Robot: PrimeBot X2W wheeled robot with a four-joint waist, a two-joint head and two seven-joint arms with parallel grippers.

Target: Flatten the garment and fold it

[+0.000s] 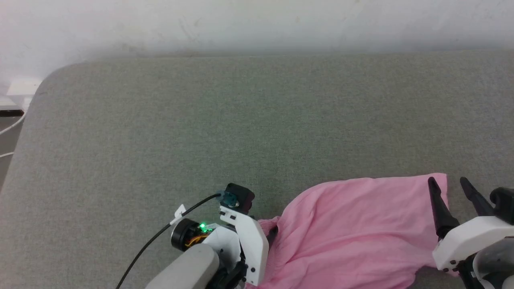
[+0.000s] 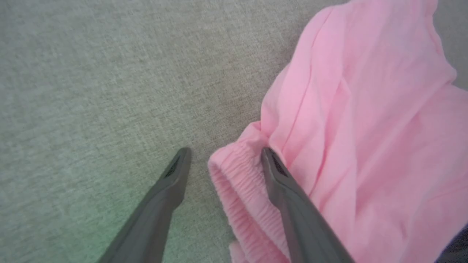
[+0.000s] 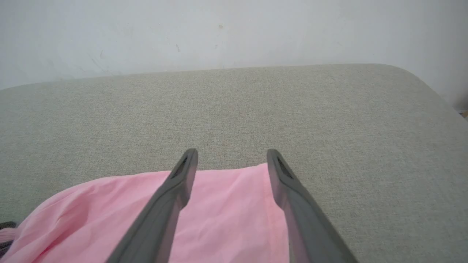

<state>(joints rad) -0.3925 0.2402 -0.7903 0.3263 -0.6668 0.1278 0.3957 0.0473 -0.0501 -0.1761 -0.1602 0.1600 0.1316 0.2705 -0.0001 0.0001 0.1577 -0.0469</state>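
Observation:
The light-pink shorts (image 1: pixel 353 233) lie rumpled on the grey cushion (image 1: pixel 241 120) at the lower right of the head view. Their gathered elastic waistband (image 2: pixel 237 182) bunches at the left end. My left gripper (image 2: pixel 225 155) is open and straddles that waistband corner, one finger (image 2: pixel 285 190) pressing on the cloth and the other over bare cushion. My right gripper (image 1: pixel 449 184) is open over the shorts' far right corner (image 3: pixel 256 175), one finger above the cloth and one past its edge. The white label is hidden.
The grey fabric surface stretches wide toward a white wall (image 1: pixel 257 20). Its rounded left corner (image 1: pixel 44 84) has white cables (image 1: pixel 8 128) beyond it. A black cable (image 1: pixel 160 233) runs along my left arm.

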